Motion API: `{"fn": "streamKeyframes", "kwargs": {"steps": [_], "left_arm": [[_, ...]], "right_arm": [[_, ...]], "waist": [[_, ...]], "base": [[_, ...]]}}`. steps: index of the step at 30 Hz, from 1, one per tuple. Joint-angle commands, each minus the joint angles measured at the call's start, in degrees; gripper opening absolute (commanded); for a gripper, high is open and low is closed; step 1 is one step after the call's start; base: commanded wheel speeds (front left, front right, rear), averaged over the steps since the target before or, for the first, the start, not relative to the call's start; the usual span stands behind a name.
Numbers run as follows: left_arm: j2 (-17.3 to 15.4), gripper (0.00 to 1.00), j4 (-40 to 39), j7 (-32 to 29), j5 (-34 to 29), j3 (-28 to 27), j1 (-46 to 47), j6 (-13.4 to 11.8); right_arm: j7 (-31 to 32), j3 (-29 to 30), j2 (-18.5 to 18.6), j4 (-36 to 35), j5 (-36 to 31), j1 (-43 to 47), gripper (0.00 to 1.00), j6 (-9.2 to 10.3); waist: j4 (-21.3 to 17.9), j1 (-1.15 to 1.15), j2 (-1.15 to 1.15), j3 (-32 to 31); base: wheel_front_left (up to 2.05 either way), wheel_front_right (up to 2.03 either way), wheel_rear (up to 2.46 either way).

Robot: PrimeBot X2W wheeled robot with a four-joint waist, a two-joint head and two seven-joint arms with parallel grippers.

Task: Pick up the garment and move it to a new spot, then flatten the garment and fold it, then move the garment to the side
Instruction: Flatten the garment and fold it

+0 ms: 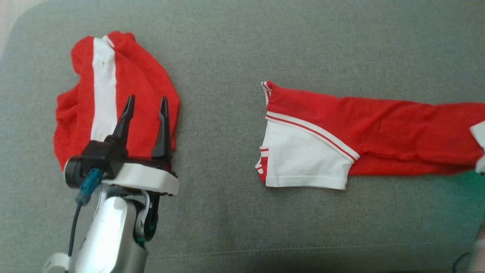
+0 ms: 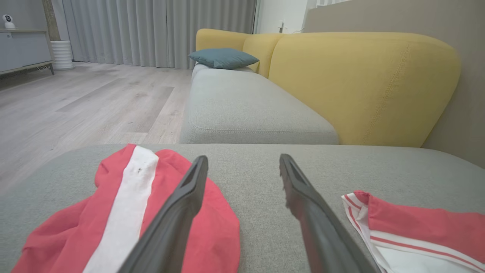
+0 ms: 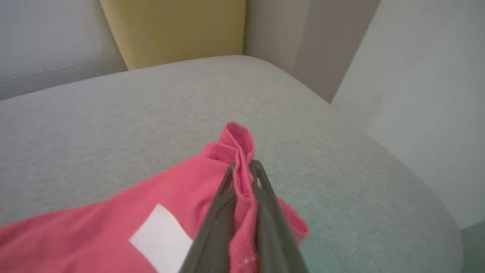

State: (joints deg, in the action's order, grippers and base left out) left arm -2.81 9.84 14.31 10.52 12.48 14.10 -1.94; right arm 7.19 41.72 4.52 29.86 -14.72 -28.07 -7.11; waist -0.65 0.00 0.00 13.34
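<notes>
Right tool (image 3: 244, 167) pinches the garment (image 1: 379, 125) by its end; left tool (image 1: 147, 100) hangs wide
The right tool's fingers are clamped on a bunched red fold, and the garment lies stretched from the middle of the grey sofa seat (image 1: 227, 45) toward its right edge, probably gripped at the end so the cloth trails straight when lifted. The left tool hovers with fingers spread over a second, crumpled red garment (image 1: 144, 76) near the seat's left edge, holding nothing
</notes>
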Motion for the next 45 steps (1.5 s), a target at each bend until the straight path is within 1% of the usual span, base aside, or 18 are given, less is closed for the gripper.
{"fn": "streamKeyframes", "kwargs": {"steps": [1,5,8,10,11,17,22,27,30,37,45], "left_arm": [[-0.2,1.00,-1.5,0.7,0.4,-1.5,0.2,0.0],[-0.1,1.00,-1.3,0.7,1.0,-1.5,-0.9,-0.3],[-0.1,1.00,-1.1,0.7,1.3,-1.7,-1.9,-0.6],[-0.1,1.00,-1.0,0.7,1.7,-1.8,-2.6,-0.7],[-0.1,1.00,-1.0,0.7,1.7,-1.8,-2.6,-0.7],[-0.1,1.00,-1.1,0.7,2.8,-1.5,-4.4,-1.4],[-0.1,1.00,-1.3,0.7,3.3,-1.1,-5.2,-1.8],[-0.1,1.00,-1.6,0.7,3.5,-0.7,-5.6,-1.9],[-0.1,1.00,-1.6,0.7,3.5,-0.5,-5.5,-1.8],[-0.1,1.00,-1.3,0.7,3.7,0.1,-4.9,-1.7],[-0.1,1.00,-1.1,0.7,4.1,0.9,-4.1,-1.8]], "right_arm": [[0.5,-2.3,0.1,-2.8,0.2,-1.9,0.00,-0.37],[2.9,-6.7,-1.1,-4.4,4.2,-2.4,0.00,-0.37],[5.6,-11.3,-1.5,-6.7,8.8,-1.8,0.00,-0.37],[7.4,-15.2,-1.6,-8.3,13.3,-1.0,0.00,-0.37],[7.4,-15.2,-1.6,-8.3,13.3,-1.0,0.00,-0.37],[11.9,-26.9,-1.6,-14.0,27.3,2.7,0.00,-0.37],[12.4,-35.0,-1.6,-17.7,37.2,5.9,0.00,-0.37],[8.4,-43.4,-1.6,-17.3,43.7,8.6,0.00,-0.37],[5.1,-47.9,-1.6,-15.2,46.3,9.5,0.00,-0.37],[-2.3,-56.2,-1.6,-6.5,50.8,9.0,0.00,-0.37],[-10.0,-63.0,-1.6,3.8,54.4,5.5,0.00,-0.37]], "waist": [[0.7,0.00,0.00,-1.4],[1.4,0.00,0.00,-3.9],[1.6,0.00,0.00,-6.2],[1.8,0.00,0.00,-7.6],[1.8,0.00,0.00,-7.6],[1.9,0.00,0.00,-10.8],[2.3,0.00,0.00,-11.8],[3.3,0.00,0.00,-11.6],[4.2,0.00,0.00,-10.9],[6.4,0.00,0.00,-9.1],[8.3,0.00,0.00,-7.1]], "base": [[0.00,0.00,0.00],[0.00,0.00,0.00],[0.00,0.00,0.00],[0.00,0.00,0.00],[0.00,0.00,0.00],[0.00,0.00,0.00],[0.00,0.00,0.00],[0.00,0.00,0.00],[0.00,0.00,0.00],[0.00,0.00,0.00],[0.00,0.00,0.00]]}}
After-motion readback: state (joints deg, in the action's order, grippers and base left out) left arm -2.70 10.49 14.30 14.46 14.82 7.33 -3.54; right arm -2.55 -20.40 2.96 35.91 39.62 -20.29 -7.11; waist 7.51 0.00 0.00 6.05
